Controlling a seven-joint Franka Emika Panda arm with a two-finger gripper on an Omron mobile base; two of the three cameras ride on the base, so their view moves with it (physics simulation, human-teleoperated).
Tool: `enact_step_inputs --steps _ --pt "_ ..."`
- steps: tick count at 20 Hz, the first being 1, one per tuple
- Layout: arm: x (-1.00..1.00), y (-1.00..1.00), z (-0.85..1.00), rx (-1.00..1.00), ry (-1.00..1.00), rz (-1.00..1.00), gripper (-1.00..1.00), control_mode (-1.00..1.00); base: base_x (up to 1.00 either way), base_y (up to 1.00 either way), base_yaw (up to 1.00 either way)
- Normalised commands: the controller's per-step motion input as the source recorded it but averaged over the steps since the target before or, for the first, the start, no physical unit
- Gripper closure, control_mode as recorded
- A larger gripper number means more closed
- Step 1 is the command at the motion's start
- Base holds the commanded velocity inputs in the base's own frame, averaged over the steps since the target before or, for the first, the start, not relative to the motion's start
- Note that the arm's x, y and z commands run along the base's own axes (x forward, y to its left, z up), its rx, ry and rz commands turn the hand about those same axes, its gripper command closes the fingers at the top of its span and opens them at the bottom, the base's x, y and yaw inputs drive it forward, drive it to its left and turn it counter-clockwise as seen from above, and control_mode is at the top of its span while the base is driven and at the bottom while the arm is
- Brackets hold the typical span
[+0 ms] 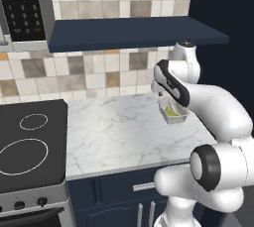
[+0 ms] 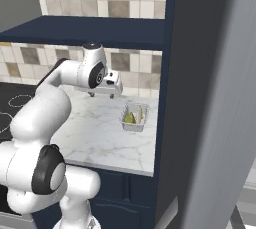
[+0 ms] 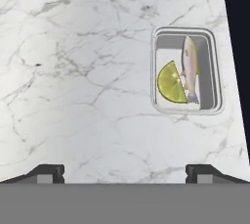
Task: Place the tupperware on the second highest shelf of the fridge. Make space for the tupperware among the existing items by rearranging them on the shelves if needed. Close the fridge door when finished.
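The tupperware (image 3: 185, 69) is a small clear rectangular box holding a yellow-green lemon wedge and a pale fish. It rests on the white marble counter (image 3: 88, 81) near the right end, also seen as the tupperware (image 1: 172, 112) and the tupperware (image 2: 134, 117). My gripper (image 2: 102, 94) hangs above the counter, pointing down, to the left of the box and apart from it. In the hand view the gripper (image 3: 124, 171) is open, its fingertips (image 3: 48, 171) wide apart with nothing between them. The fridge (image 2: 220, 103) shows as a tall grey face at the right. Its shelves and the existing items are out of view.
A dark blue wall shelf (image 1: 134, 32) overhangs the counter just above the arm. A black stove top (image 1: 30, 141) adjoins the counter on the left, with a microwave (image 1: 22, 8) above it. A dark blue panel (image 2: 167, 98) bounds the counter's right end.
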Motion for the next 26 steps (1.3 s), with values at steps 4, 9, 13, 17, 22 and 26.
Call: enact_step_inputs --steps 4,9,13,17,22,26 --pt "0.13 -0.13 -0.74 0.00 0.00 0.00 -1.00 -1.00 0.00 0.00 0.00" --pt "0.14 -0.11 -0.78 -0.03 0.02 0.00 -1.00 -1.00 0.00 0.00 0.00" --pt "0.24 -0.24 -0.56 -0.07 0.13 0.00 -1.00 -1.00 0.00 0.00 0.00" --pt "0.18 -0.30 -0.32 -0.06 0.08 0.00 -1.00 -1.00 0.00 0.00 0.00" --pt "0.04 -0.22 -0.18 -0.08 0.03 -0.01 -1.00 -1.00 0.00 0.00 0.00" --pt "0.54 -0.02 -0.19 -0.04 0.04 0.00 -1.00 -1.00 0.00 0.00 0.00"
